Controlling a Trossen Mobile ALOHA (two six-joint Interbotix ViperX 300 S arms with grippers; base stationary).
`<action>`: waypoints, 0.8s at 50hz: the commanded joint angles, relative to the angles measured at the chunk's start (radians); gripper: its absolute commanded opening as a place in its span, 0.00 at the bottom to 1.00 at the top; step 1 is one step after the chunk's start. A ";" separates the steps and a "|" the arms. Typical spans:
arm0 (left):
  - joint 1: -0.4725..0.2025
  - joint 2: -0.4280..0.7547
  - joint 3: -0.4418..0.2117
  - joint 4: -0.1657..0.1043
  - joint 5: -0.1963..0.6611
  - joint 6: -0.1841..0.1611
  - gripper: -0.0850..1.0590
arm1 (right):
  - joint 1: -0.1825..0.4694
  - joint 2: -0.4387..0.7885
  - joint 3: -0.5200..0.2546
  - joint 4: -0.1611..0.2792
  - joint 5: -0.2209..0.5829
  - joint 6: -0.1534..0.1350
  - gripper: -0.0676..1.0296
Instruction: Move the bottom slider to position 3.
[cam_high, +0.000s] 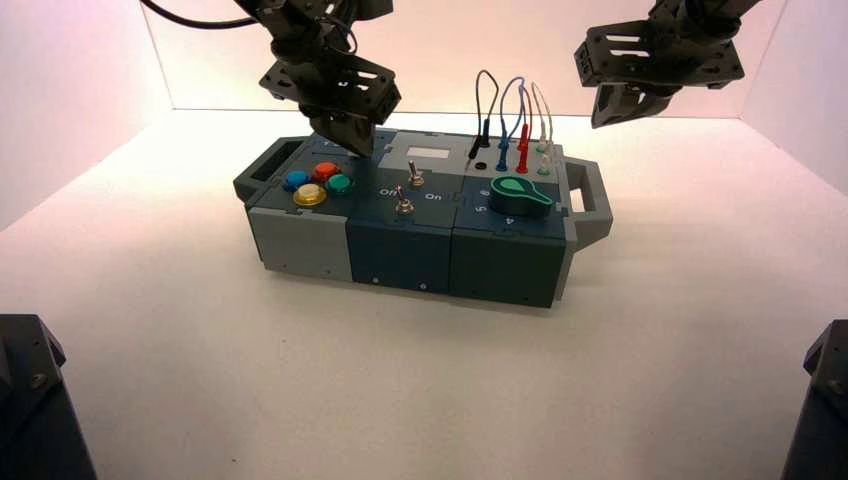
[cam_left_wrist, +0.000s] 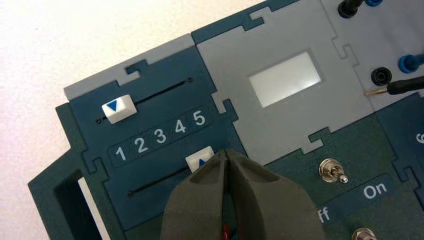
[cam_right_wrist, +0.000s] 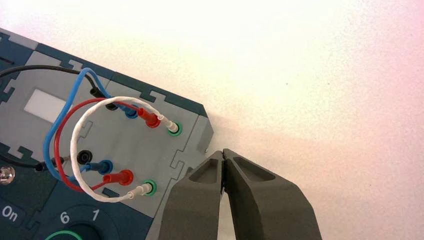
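Note:
In the left wrist view the bottom slider (cam_left_wrist: 198, 161) is a small white knob with a blue triangle, on the dark blue panel under the printed numerals 1 to 5. It stands towards the 5 end of its track. The numeral 3 (cam_left_wrist: 160, 135) is in the middle of the row. My left gripper (cam_left_wrist: 227, 154) is shut, and its fingertips touch the knob on its 5 side and hide part of it. In the high view the left gripper (cam_high: 345, 132) is down on the box's back left corner. My right gripper (cam_right_wrist: 222, 154) is shut and empty, raised off the back right (cam_high: 620, 105).
The twin white knob (cam_left_wrist: 119, 108) sits at the 1 end of the other track. The box (cam_high: 400, 250) also bears coloured buttons (cam_high: 318, 183), two toggle switches (cam_high: 408, 190), a green knob (cam_high: 520, 194), a white window (cam_left_wrist: 285, 79) and plugged wires (cam_high: 515, 130).

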 joint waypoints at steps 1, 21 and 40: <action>0.006 -0.020 -0.021 0.002 -0.014 0.006 0.05 | -0.002 -0.009 -0.028 -0.002 -0.005 -0.002 0.04; 0.015 -0.026 -0.017 0.002 -0.012 0.005 0.05 | -0.002 -0.005 -0.031 -0.002 0.000 -0.002 0.04; 0.031 -0.029 -0.012 0.002 -0.012 0.005 0.05 | -0.002 -0.003 -0.031 -0.002 0.000 -0.002 0.04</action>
